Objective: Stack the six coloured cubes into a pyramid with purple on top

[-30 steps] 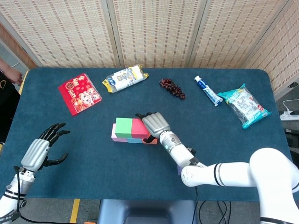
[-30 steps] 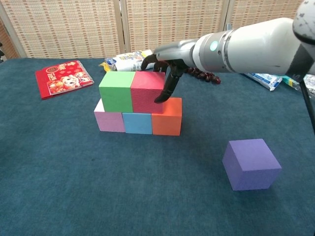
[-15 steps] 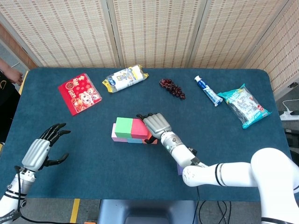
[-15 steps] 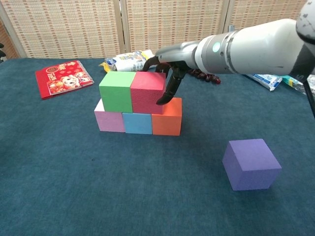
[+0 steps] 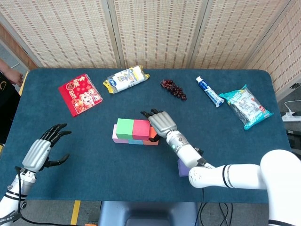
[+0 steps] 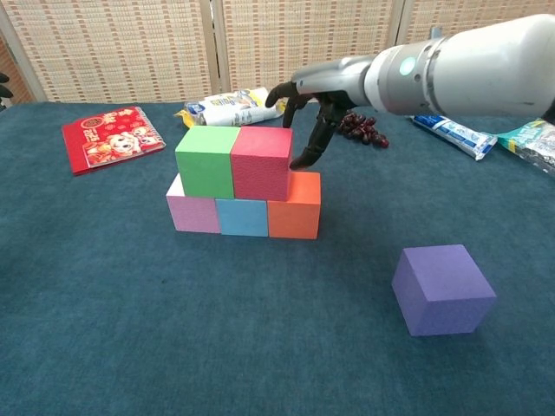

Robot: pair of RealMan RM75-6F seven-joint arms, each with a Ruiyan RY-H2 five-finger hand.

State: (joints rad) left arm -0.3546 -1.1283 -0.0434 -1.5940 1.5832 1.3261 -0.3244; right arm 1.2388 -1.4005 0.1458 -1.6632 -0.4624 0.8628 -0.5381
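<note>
The purple cube (image 6: 442,289) sits alone on the table (image 6: 130,329), well apart from the stack and to its right in the chest view; in the head view only a sliver of it (image 5: 182,167) shows under the right forearm. The stack has pink (image 6: 192,212), blue (image 6: 243,217) and orange (image 6: 295,208) cubes on the bottom row, with green (image 6: 205,161) and red (image 6: 260,163) on top. That upper pair sits about centred: green over part of pink and blue, red over blue and only part of orange, so orange's top shows bare at the right.

The right hand (image 6: 310,108) hovers just beside red's right face, fingers apart and pointing down, holding nothing. The left hand (image 5: 44,148) lies well off at the table's left edge, fingers spread, empty.

The risks, as I judge them:
- The right fingers are so near red that a careless sideways move could push red into green and slide the upper row left, or off pink.
- With the upper pair about centred, purple set off their seam will sit off the base's middle, giving a lopsided pyramid.
- The forearm passes over purple; lowering it could knock purple away.

The packets, grapes (image 6: 362,127) and red booklet (image 6: 111,135) at the back look out of harm's way.
</note>
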